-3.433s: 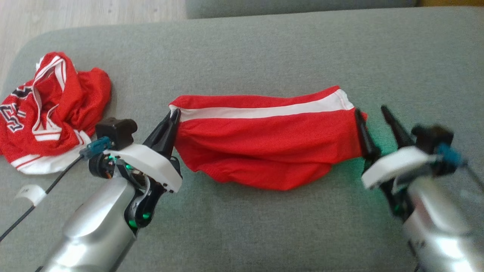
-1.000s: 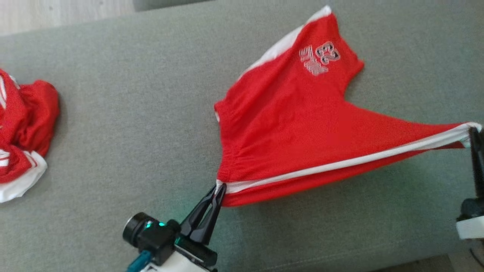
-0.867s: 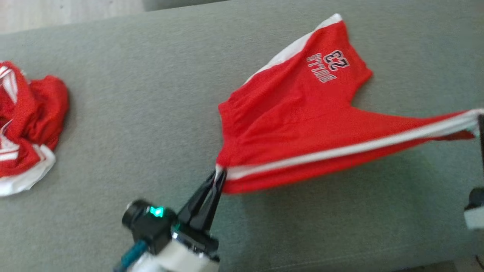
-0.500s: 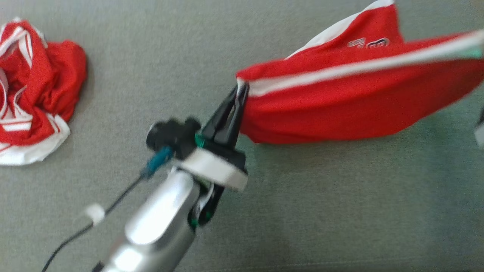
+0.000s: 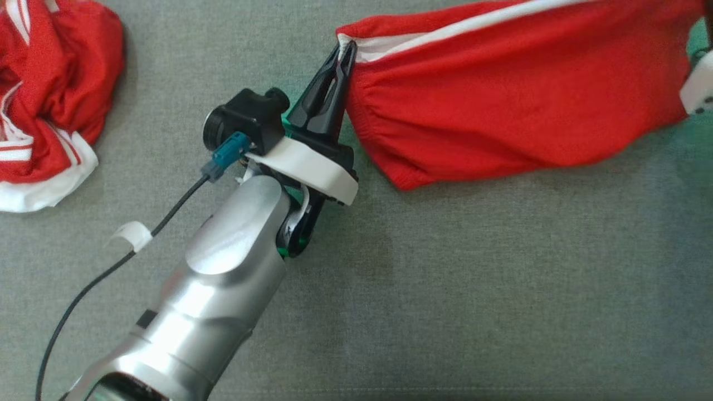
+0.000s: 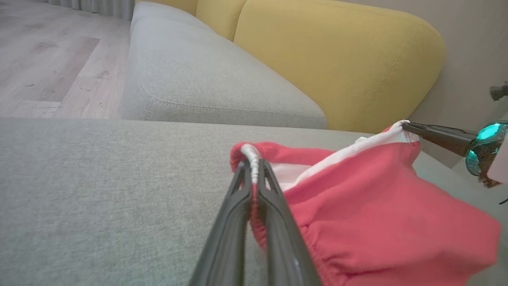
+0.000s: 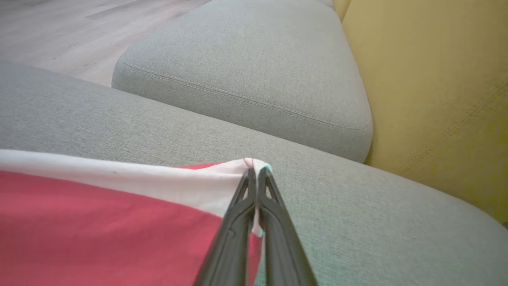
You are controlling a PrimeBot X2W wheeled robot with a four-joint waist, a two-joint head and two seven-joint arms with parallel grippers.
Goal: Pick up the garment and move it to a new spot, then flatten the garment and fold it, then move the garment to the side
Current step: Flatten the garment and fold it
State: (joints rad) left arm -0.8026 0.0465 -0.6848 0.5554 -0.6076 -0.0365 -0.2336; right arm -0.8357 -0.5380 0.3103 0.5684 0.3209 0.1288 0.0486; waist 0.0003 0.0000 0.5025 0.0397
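— Where is the garment (image 5: 501, 100) hanging?
— It is hanging stretched out just above the grey seat cushion (image 5: 445, 289), its lower edge sagging toward the cushion; I cannot tell whether it is touching.
— What are the fingers doing?
— The left gripper (image 5: 344, 49) is pinching the waistband corner, fingers pressed narrow. The right gripper (image 7: 253, 171) is clamping the white-striped corner at the opposite end, fingers squeezed together.
— Is anything lying on the cushion?
— A crumpled red-and-white jersey (image 5: 50, 94) is lying toward its left end, well apart
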